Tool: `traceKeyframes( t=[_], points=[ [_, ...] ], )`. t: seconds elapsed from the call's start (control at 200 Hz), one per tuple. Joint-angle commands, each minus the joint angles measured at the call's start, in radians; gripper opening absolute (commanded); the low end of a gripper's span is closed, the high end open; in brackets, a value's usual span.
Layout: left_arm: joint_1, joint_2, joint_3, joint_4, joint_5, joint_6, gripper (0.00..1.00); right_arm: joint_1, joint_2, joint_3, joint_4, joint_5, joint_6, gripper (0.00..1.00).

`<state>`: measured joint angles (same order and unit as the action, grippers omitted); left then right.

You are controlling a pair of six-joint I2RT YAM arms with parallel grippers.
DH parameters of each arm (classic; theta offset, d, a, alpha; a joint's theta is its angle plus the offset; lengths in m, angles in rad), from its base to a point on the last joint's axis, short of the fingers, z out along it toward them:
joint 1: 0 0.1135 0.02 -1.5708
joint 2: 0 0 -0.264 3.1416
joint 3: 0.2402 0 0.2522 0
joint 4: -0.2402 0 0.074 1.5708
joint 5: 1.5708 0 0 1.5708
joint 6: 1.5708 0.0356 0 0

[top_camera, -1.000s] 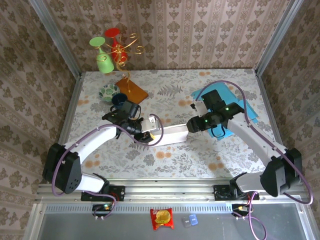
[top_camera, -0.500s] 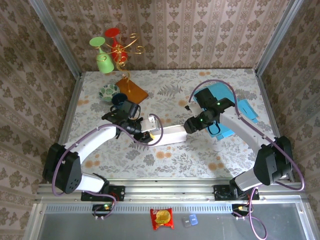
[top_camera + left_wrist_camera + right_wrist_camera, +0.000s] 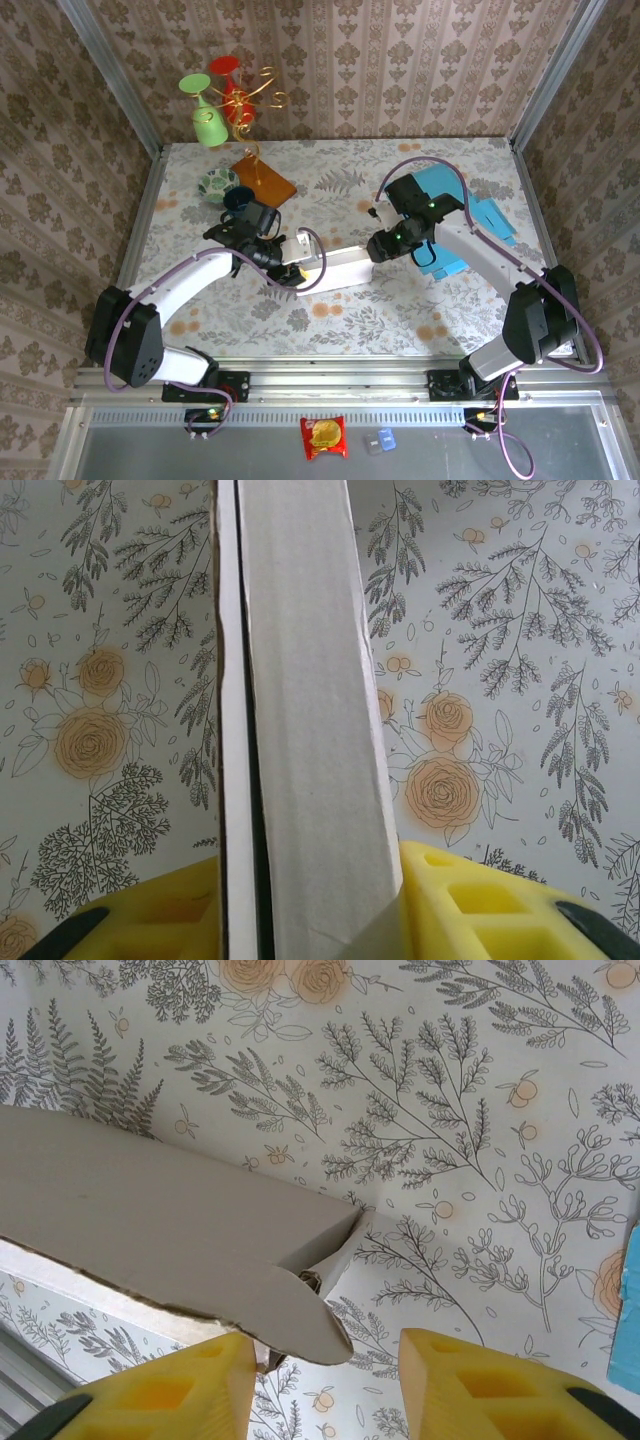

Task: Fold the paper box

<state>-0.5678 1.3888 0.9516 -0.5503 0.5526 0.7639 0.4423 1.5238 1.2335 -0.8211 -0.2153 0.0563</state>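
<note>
Near the middle of the flower-patterned table (image 3: pixel 400 320), lying left to right: the paper box (image 3: pixel 335 268), long, white and partly flattened. Clamped at its left end by the left gripper (image 3: pixel 291 272). In the left wrist view, pressed on both sides by yellow fingers (image 3: pixel 470 900) with no gap, and stretching straight away over the tabletop, with a dark seam down one long edge. Met at its right end by the right gripper (image 3: pixel 376 247). In the right wrist view, parted jaws there, around a loose curved flap at the box's corner: one yellow finger (image 3: pixel 170 1390) close against the flap, the other clear of it, with bare tabletop between. Not pinched on that side. Off to the right, just beyond the right arm, flat on the table: a blue sheet (image 3: pixel 480 215). At the far left corner: a gold wire stand (image 3: pixel 250 110) with a green glass (image 3: pixel 207 120) and a red glass (image 3: pixel 228 75) on it, an orange board (image 3: pixel 265 180) under it, and a patterned bowl (image 3: pixel 217 183) beside a dark cup (image 3: pixel 238 198). On the near ledge below the table: a red snack packet (image 3: pixel 323 437).
</note>
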Motion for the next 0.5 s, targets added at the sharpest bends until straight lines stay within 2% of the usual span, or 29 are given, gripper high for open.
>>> traceKeyframes(
  t=[0.0,0.18,0.395,0.495],
  points=[
    [0.005,0.009,0.008,-0.025,0.012,0.015,0.39,0.004,0.019,0.028,-0.067,0.035,0.001,0.43],
    [0.006,0.009,0.008,-0.020,0.013,0.017,0.37,-0.003,-0.014,0.105,-0.105,0.037,-0.032,0.53],
    [0.006,0.009,0.006,-0.017,0.014,0.017,0.36,-0.019,0.004,0.148,-0.140,0.014,-0.100,0.54],
    [0.006,0.007,0.007,-0.019,0.015,0.016,0.36,-0.019,0.020,0.152,-0.150,-0.009,-0.121,0.52]
  ],
)
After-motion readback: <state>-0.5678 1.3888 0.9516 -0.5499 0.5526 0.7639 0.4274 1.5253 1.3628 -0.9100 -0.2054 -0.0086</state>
